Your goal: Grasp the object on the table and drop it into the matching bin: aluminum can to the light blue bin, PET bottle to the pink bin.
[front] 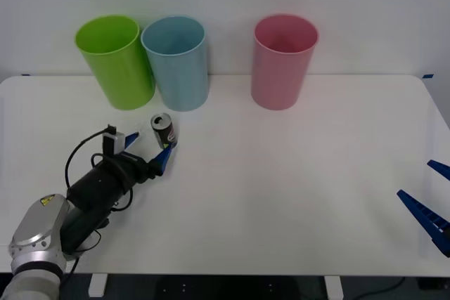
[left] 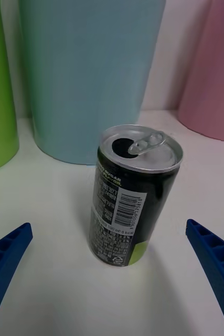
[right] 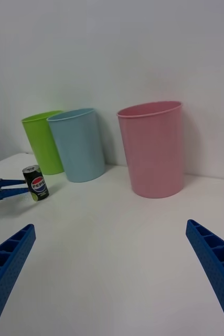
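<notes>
The aluminum can (front: 163, 130), small and black with a silver top, stands upright on the white table (front: 281, 194) just in front of the light blue bin (front: 177, 61). My left gripper (front: 149, 147) is open, low over the table, its fingers spread just short of the can on either side. The left wrist view has the can (left: 132, 197) centred between the open left gripper (left: 112, 273), with the light blue bin (left: 85, 73) right behind it. The pink bin (front: 283, 60) stands farther right at the back. My right gripper (front: 430, 194) rests open at the table's right front edge.
A lime green bin (front: 116, 60) touches the light blue bin on its left. From the right wrist, the can (right: 35, 183), the light blue bin (right: 80, 144) and the pink bin (right: 152, 149) show beyond the open right gripper (right: 112, 278). White wall behind the bins.
</notes>
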Controlling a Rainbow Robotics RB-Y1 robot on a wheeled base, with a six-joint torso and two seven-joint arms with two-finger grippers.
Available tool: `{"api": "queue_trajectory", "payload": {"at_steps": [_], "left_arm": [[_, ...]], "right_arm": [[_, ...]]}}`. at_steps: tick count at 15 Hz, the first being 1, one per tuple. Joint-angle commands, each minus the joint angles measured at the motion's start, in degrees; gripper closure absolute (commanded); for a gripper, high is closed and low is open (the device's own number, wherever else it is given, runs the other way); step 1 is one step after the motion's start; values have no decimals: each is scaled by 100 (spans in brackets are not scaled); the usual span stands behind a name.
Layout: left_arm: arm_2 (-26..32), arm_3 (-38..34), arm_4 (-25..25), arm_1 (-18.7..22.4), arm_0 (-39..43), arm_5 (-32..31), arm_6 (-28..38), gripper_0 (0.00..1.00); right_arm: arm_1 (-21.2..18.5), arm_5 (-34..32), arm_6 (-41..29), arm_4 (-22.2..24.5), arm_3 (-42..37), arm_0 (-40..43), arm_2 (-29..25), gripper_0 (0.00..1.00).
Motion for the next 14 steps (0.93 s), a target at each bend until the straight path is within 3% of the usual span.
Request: {"api": "queue_trajectory", "payload": {"at_steps": [1,4,10,14], "left_arm": [[-60,36,-42,-153,-115,315,-73,0],[-69,36,-226,-294,-238,649,-82,0],[19,695,-314,-355,-801,763,-143,0],[-8,704,-411,-435,-862,930,-143,0]], "right_arm": [[0,0,0,0,0,0,0,0],[0,0,0,0,0,0,0,0],[0,0,0,0,0,0,0,0],[0,0,0,0,0,0,0,0]]}}
